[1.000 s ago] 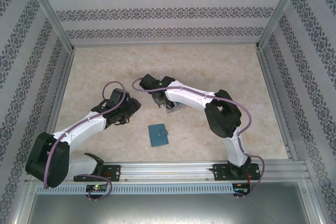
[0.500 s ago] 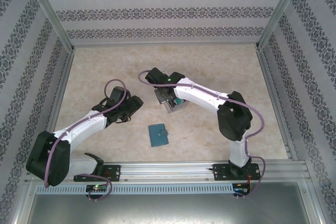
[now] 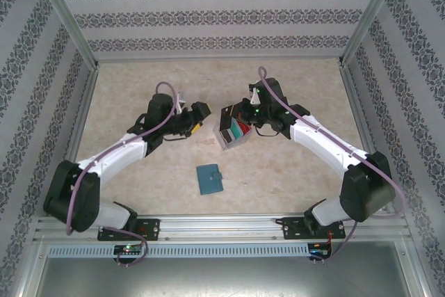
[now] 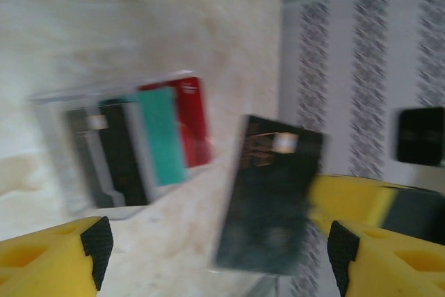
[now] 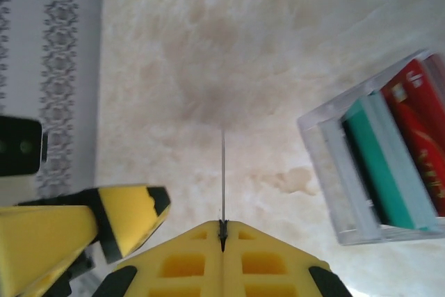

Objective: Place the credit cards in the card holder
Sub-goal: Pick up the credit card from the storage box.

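The right hand (image 5: 222, 238) has pulled out a dark card (image 4: 268, 203), pinched tight. At its 9 o'clock, the left hand (image 3: 197, 122) moves fast, open wide.

Left wrist view is motion-smeared: print on the held card (image 4: 268, 196) is unreadable, and its right edge runs behind a yellow finger (image 4: 348, 196), contact there unclear. In the clear tray (image 4: 52, 151) the dark cards (image 4: 115, 161) blur into each other, can't count them. Fingers of the left gripper (image 4: 219, 245) are cut by the bottom edge. A black block (image 4: 421, 135) is clipped at the right edge, can't identify it. Right wrist view: held card (image 5: 222, 165) is edge-on, just a thin line, face hidden, lower end buried between the pinched fingers of the right gripper (image 5: 222, 236). Tray runs off the right edge, red cards (image 5: 417, 116) clipped. Top view: fingertips and held card too small to resolve.
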You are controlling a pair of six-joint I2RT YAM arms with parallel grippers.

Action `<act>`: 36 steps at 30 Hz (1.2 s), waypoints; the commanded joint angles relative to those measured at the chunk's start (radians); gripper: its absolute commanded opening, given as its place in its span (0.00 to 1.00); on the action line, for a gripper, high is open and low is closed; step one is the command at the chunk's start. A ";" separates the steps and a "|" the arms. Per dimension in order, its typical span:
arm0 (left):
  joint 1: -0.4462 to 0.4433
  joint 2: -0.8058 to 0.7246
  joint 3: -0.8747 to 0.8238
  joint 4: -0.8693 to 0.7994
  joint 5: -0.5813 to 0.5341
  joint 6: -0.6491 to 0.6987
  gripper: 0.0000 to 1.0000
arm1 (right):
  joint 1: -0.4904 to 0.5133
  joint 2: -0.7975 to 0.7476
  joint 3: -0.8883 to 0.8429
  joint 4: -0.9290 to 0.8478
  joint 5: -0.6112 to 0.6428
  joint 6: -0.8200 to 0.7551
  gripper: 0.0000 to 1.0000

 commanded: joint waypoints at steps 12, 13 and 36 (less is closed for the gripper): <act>0.007 0.083 0.133 0.181 0.244 -0.075 0.24 | -0.095 -0.009 -0.067 0.272 -0.317 0.194 0.00; 0.007 0.076 0.131 0.182 0.244 -0.079 0.18 | -0.104 -0.007 -0.072 0.279 -0.325 0.204 0.00; 0.020 0.113 0.061 0.386 0.172 -0.557 0.00 | -0.153 0.033 -0.123 0.510 -0.407 0.392 0.22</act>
